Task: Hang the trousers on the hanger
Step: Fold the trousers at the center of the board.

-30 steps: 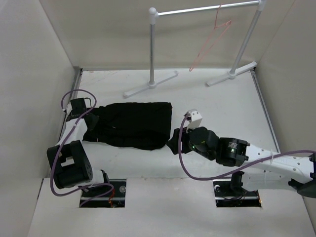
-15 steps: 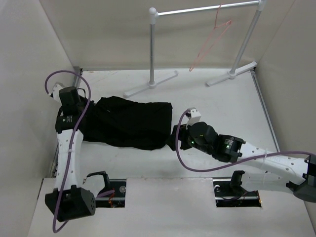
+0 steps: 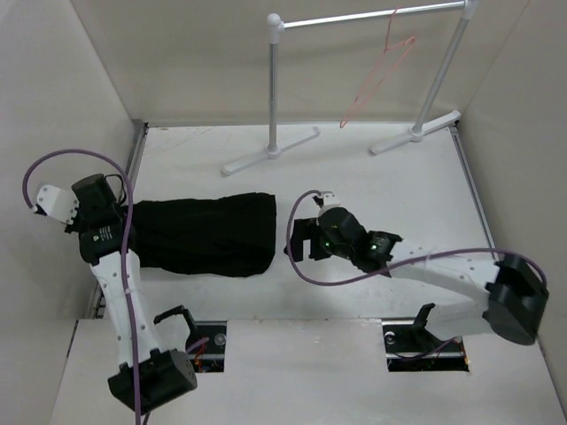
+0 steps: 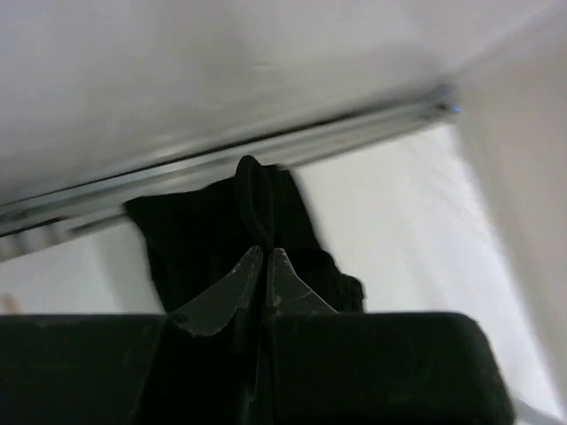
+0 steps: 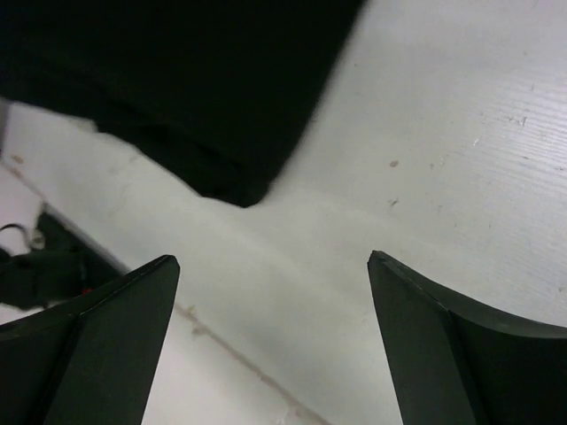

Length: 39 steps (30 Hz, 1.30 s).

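Observation:
The black trousers (image 3: 199,235) lie folded on the white table, left of centre. My left gripper (image 3: 131,223) is shut on their left end, close to the left wall; the left wrist view shows its fingertips (image 4: 266,254) pinched together on a ridge of the black trousers (image 4: 213,230). My right gripper (image 3: 295,241) stands open just right of the trousers' right end, not touching them. In the right wrist view its gripper (image 5: 273,261) has bare table between the fingers and the trousers (image 5: 177,80) lie ahead. The pink-red hanger (image 3: 376,80) hangs on the rail at the back right.
A white-and-grey garment rail (image 3: 275,88) stands across the back with feet spreading onto the table. Walls close in on the left, right and back. A metal strip (image 4: 266,150) runs along the foot of the left wall.
The left arm swung out toward the left wall, dragging the trousers left with it. The right gripper was already open beside the right end, opened wider and moved left after it.

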Motion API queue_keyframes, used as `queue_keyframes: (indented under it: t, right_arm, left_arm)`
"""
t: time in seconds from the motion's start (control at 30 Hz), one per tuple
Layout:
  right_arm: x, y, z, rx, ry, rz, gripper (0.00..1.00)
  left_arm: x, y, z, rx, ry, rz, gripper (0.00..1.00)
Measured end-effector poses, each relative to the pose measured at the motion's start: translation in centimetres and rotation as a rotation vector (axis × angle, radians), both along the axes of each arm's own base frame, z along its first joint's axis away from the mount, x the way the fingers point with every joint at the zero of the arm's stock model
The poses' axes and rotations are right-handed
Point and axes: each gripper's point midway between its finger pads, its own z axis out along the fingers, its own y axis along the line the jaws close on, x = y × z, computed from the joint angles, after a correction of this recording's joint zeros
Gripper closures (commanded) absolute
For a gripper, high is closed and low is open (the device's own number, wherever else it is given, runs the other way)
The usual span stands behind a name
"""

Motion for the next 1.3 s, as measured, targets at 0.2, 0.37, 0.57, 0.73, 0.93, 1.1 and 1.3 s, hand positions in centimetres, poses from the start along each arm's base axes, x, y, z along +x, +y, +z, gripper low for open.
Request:
queue_keyframes:
  t: [0.2, 0.37, 0.57, 0.73, 0.93, 1.1, 1.3]
  right_arm:
    - [2.8, 0.7, -7.4, -0.084, 0.156, -0.006, 0.02]
    - [4.6, 4.0, -7.8, -0.007, 0.202, 0.013, 0.01]
    - [6.2, 8.5, -6.8, 0.165, 0.246, 0.014, 0.07]
    - [6.3, 9.4, -10.0, 0.198, 0.356, -0.026, 0.67]
    - [7.0, 6.1, -11.1, 0.231, 0.412, -0.126, 0.84]
    - [8.5, -1.8, -9.5, 0.252, 0.352, -0.28, 0.84]
    - [5.1, -8.1, -10.1, 0.2, 0.319, -0.381, 0.37]
  left_arm:
    - [-4.1, 5.8, -12.2, -0.1, 0.374, 0.258, 0.86]
    - [-6.5, 7.7, -15.5, -0.134, 0.511, 0.355, 0.45]
    - [-4.6, 7.1, -11.9, -0.047, 0.422, 0.329, 0.4]
    - [-0.4, 2.0, -7.9, 0.031, 0.241, 0.13, 0.41]
    - [2.0, -7.5, -11.9, -0.05, 0.207, -0.194, 0.42]
    - [3.4, -16.8, -15.7, -0.143, 0.274, -0.482, 0.42]
    - [4.2, -22.9, -16.0, -0.201, 0.222, -0.644, 0.42]
